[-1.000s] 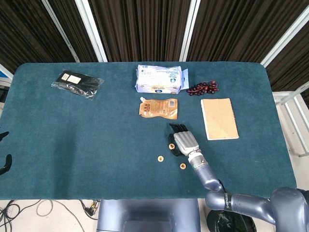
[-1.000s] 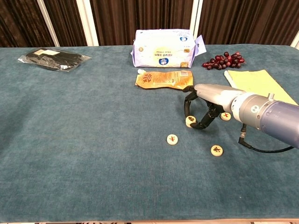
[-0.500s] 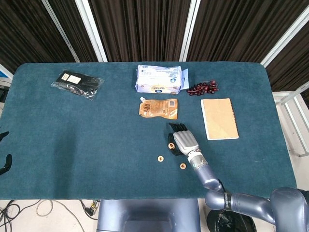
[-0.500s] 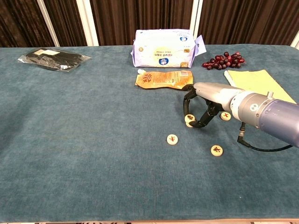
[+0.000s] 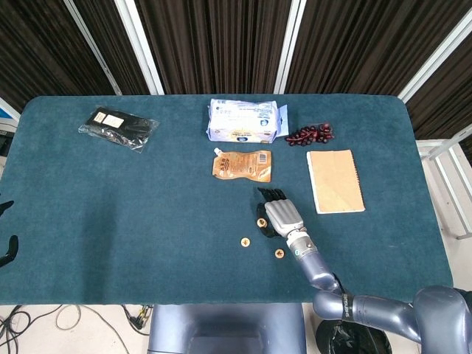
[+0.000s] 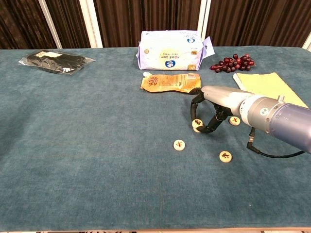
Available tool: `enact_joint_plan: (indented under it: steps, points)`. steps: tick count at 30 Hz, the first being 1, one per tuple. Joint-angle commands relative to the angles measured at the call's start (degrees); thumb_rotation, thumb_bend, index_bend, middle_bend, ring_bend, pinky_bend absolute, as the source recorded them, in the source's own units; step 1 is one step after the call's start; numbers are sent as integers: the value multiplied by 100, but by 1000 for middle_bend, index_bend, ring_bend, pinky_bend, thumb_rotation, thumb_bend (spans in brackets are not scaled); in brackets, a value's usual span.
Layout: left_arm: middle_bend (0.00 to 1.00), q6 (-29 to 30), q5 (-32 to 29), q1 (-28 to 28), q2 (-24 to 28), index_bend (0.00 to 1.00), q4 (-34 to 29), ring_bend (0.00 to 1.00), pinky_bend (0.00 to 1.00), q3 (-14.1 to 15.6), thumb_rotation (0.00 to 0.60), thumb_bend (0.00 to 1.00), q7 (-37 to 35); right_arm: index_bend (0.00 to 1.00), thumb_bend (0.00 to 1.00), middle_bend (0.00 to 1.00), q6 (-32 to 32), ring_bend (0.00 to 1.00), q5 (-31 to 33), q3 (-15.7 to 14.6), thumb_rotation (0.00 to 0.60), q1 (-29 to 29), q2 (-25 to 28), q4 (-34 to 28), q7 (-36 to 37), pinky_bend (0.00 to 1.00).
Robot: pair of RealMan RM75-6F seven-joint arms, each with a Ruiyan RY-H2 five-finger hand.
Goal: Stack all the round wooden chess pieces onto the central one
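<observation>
right hand point(image 6: 210, 118): mine, fingers curled round a chess piece point(image 6: 197, 123), pinched just off the cloth, near the pouch point(image 6: 170, 82)
other pieces: near-left one point(image 6: 179, 144), near-right one point(image 6: 225, 156), right one point(image 6: 234, 121)
left hand: only fingertips in view, at the left edge
risk: thin pinch, disc could tip or drop off-centre on release

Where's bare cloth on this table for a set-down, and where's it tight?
Free: the whole left half below the black packet, and the front strip nearer than the loose discs. Tight: around the right hand, between the brown pouch, notebook and grapes.
</observation>
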Motion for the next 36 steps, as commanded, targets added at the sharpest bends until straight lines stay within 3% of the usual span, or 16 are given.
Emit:
enact_joint_plan:
  steps: [1,36]
  points:
    - [0,6,3,2,0,161,-2,0,0,0,600,490,2,538,408,0,0,0,0,1,600,2,2,0,-7,0]
    - [0,-2,-9,-2,9,161,-31,0,0,-6,600,490,7,488,408,0,-53,0,16,-27,600,-13,54,-46,-4,0]
